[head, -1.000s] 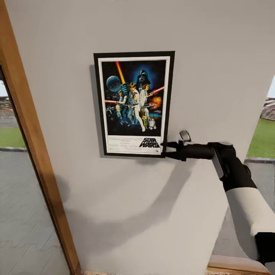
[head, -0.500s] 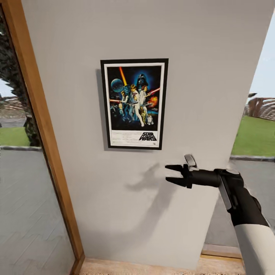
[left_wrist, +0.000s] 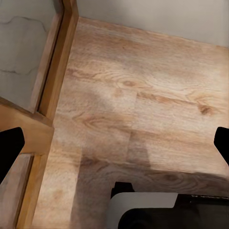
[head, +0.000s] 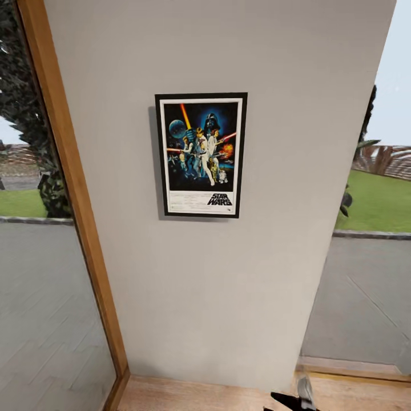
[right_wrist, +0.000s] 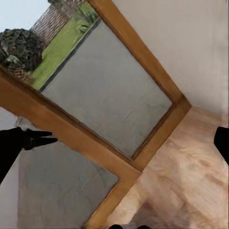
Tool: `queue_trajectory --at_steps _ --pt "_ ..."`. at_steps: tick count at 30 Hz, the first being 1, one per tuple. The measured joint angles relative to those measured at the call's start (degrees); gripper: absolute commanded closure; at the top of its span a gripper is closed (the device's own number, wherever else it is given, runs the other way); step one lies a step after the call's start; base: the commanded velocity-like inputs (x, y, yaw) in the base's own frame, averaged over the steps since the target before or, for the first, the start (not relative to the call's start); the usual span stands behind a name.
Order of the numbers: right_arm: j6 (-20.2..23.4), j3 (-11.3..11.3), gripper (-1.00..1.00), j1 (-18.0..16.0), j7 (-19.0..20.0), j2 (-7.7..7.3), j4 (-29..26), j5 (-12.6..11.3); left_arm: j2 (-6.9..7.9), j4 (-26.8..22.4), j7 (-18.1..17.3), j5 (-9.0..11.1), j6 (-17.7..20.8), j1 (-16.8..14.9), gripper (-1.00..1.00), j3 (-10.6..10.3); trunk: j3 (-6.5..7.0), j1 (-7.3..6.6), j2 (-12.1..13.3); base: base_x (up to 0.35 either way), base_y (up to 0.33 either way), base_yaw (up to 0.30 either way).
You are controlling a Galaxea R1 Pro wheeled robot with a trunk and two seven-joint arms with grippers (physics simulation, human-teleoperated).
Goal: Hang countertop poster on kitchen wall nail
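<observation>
One poster [head: 201, 155] is hanging upright and flat against the pale grey wall [head: 228, 297], high on the panel, with nothing gripping it; its black frame, white border and black STAR WARS lettering are showing plainly. One wooden window frame post [head: 74, 188] is running down just left of the wall, with glass beyond it showing grey paving and grass, and a second glazed opening is sitting at the wall's right. Wood floor [head: 188, 397] is meeting the wall base. The right gripper [head: 291, 402] is poking in at the bottom edge of the head view, well below the poster and well apart from it; two dark finger tips are showing there, spread apart and holding nothing. In the right wrist view its fingers [right_wrist: 19, 140] are sitting wide at both edges, nothing between them. In the left wrist view the left gripper [left_wrist: 114, 143] is pointing at the floor, two dark fingertips [left_wrist: 9, 148] standing far apart at the edges, gripping nothing.
</observation>
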Motion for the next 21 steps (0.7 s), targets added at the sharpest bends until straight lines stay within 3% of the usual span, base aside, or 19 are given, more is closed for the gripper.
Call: queue_trajectory --at_steps 3,6,8,10,12,13,14,17,18,21 --pt "-2.71 -0.24 -1.0 0.05 -7.48 -0.22 6.61 0.39 -0.05 0.07 0.09 0.0 0.0 0.02 -1.0 -0.08 0.0 0.0 0.0 -0.003 0.0 0.0" --pt "-4.13 -0.02 -1.0 0.24 -20.36 -0.2 13.51 0.82 -0.11 0.3 0.2 0.0 0.0 0.0 -1.0 -0.23 0.0 0.0 0.0 0.0 0.0 0.0" --pt "-4.42 0.08 -1.0 0.35 -26.94 -0.08 16.48 0.91 -0.14 0.54 0.24 0.0 0.0 0.0 -1.0 -0.3 0.0 0.0 0.0 0.0 0.0 0.0" --pt "-4.48 0.09 -1.0 0.49 -31.24 0.06 17.7 0.92 -0.15 0.91 0.26 -0.02 0.0 0.0 -1.0 -0.39 0.0 0.0 0.0 0.0 0.0 0.0" --pt "-4.41 0.35 -1.0 1.62 -39.78 0.39 18.85 0.99 -0.17 1.73 0.28 -0.06 -0.02 0.0 -1.0 -0.53 0.0 0.0 0.0 0.0 0.0 0.0" --pt "-4.43 0.32 -1.0 1.96 -41.94 0.54 19.02 0.98 -0.17 1.88 0.28 -0.06 -0.02 -0.01 -1.0 -0.55 0.0 0.0 0.0 0.0 0.0 0.0" --pt "-4.34 0.55 -1.0 2.98 -53.55 1.69 19.5 1.01 -0.25 2.33 0.29 -0.12 -0.08 -0.01 -1.0 -0.59 -0.01 -0.01 0.0 0.0 0.0 0.0" --pt "-4.23 0.51 -1.0 3.26 -61.0 2.27 19.64 0.99 -0.31 2.6 0.29 -0.15 -0.09 -0.01 -1.0 -0.56 0.0 0.0 0.0 0.0 0.0 0.0" --pt "-4.04 0.5 -1.0 3.36 -65.28 2.42 19.68 0.95 -0.33 3.33 0.29 -0.16 -0.1 -0.01 -1.0 -0.7 0.0 0.0 0.0 0.0 0.0 0.0" --pt "-4.12 0.51 -1.0 3.45 -70.18 2.59 19.7 0.83 -0.34 4.46 0.31 -0.16 -1.52 -0.01 -1.0 -0.84 0.0 0.0 0.0 0.0 0.0 0.0"
